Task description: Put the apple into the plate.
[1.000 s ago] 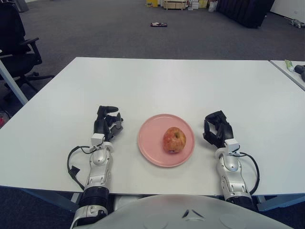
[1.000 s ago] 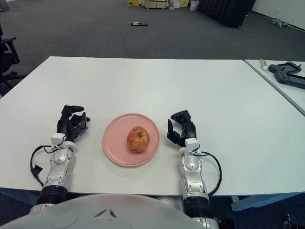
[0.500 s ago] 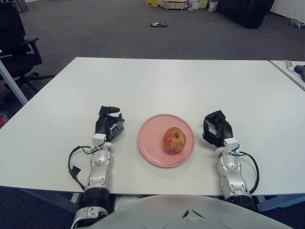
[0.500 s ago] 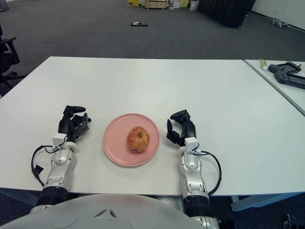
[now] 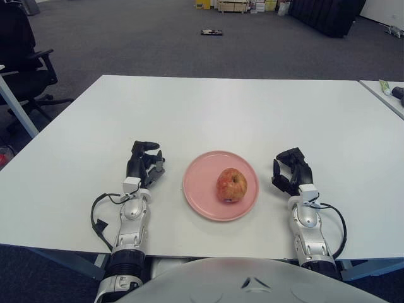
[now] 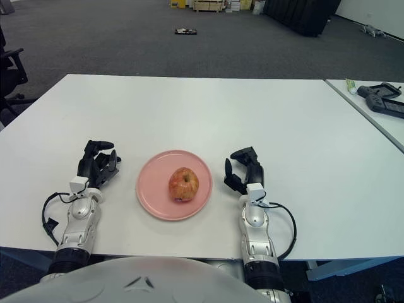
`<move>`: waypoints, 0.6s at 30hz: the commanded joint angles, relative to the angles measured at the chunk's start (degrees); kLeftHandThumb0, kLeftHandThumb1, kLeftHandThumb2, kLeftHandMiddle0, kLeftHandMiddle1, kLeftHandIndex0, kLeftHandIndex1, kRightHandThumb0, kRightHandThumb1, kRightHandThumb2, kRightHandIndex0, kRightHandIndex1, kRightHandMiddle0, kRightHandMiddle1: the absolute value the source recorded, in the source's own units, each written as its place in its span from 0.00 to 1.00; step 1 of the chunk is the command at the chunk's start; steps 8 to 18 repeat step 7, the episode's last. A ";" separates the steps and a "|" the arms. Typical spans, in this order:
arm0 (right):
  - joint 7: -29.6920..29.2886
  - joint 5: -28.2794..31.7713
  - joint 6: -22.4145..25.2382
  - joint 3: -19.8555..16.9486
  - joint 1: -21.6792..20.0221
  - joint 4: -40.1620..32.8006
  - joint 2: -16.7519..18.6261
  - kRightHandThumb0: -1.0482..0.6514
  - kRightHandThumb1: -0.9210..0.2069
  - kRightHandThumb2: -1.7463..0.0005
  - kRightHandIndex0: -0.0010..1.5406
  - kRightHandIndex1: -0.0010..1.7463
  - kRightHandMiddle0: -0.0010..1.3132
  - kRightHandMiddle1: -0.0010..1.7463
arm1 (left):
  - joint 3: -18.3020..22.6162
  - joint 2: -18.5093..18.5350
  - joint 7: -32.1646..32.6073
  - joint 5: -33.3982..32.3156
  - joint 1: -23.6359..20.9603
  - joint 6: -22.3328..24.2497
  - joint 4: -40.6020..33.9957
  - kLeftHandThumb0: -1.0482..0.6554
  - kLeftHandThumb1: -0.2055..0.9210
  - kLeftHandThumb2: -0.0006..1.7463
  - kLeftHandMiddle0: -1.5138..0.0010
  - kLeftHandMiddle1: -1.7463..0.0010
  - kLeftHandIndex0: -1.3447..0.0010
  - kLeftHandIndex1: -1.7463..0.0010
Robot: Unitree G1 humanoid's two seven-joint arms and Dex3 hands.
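Now, 2 hands flank 1 plate near the front edge of the white rectangular table (image 5: 208, 107). Nearest the table's left edge, the black 3-fingered left hand (image 5: 144, 164) shows loosely curled fingers that grip nothing. Beside it sits the round pink plate (image 5: 201, 189), carrying 1 red-yellow apple (image 5: 231, 185) just right of its centre. Beyond the plate, the black 3-fingered right hand (image 5: 291, 171) is likewise half-curled and empty.

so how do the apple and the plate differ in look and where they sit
The apple is round, mottled red and yellow; the plate is flat, plain pink and wider. The apple sits on the plate, right of its middle; the plate lies on the white table. Both lie between the left hand and right hand.
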 commanded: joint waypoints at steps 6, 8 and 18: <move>-1.19 -0.83 2.16 -0.69 0.89 -1.12 -0.25 0.39 0.25 0.47 0.42 0.75 0.28 1.00 | 0.15 0.12 -0.82 -0.76 0.85 0.60 0.88 0.40 0.87 0.42 0.65 0.10 0.79 0.00; -1.18 -0.83 2.17 -0.70 0.95 -1.21 -0.28 0.39 0.25 0.47 0.42 0.75 0.28 1.00 | 0.17 0.12 -0.83 -0.77 0.85 0.59 0.88 0.40 0.87 0.42 0.65 0.10 0.79 0.00; -1.18 -0.83 2.17 -0.70 0.95 -1.21 -0.28 0.39 0.25 0.47 0.42 0.75 0.28 1.00 | 0.17 0.12 -0.83 -0.77 0.85 0.59 0.88 0.40 0.87 0.42 0.65 0.10 0.79 0.00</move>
